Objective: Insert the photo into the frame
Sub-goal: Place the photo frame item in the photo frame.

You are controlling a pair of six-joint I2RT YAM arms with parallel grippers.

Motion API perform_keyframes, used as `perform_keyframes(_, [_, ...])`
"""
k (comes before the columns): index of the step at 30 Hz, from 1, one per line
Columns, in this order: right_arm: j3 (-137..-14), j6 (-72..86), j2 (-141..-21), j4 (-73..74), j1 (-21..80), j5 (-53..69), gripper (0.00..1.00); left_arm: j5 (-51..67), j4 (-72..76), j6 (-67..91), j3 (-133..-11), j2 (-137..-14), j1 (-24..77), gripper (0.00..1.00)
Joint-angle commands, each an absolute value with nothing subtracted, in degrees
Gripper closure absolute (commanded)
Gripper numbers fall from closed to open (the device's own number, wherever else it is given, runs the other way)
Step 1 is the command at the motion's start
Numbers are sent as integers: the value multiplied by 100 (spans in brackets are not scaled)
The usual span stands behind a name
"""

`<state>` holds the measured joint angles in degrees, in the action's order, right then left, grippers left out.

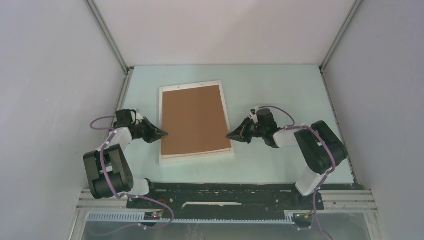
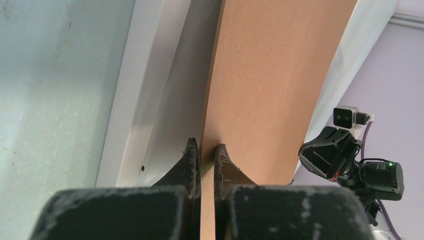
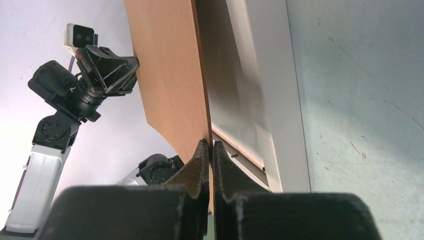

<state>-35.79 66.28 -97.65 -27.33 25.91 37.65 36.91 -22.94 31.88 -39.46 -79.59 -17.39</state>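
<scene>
The pale green desk (image 1: 280,90) carries the frame (image 1: 200,158), which lies flat near the middle between the two arms, its white rim showing on all sides. Over it sits the brown backing board (image 1: 195,120), covering most of the opening. In the wrist views the board bows and its side edges stand clear of the rim. A pale grey surface shows inside the frame under it. Whether that is the photo cannot be told, and no printed side is visible. The left tool (image 1: 161,133) is clenched on the board's left edge, its fingers (image 2: 192,160) pinching the thin sheet. The right tool (image 1: 231,135) is clamped the same way on the right edge.
</scene>
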Motion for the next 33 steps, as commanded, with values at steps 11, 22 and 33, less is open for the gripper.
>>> perform_keyframes(11, [-4271, 6791, -9698, -2897, 2752, 3616, 100, 2546, -2960, 2861, -4034, -7539, -1610, 48])
perform_keyframes(22, [-4392, 6583, -9868, -2693, 2646, 3594, 100, 1465, -3773, 2572, -4619, -6366, -1613, 20])
perform_keyframes(33, [-4579, 5655, -9950, -2245, 2662, 3613, 100, 2108, -2804, 3180, -4447, -6754, -1687, 5])
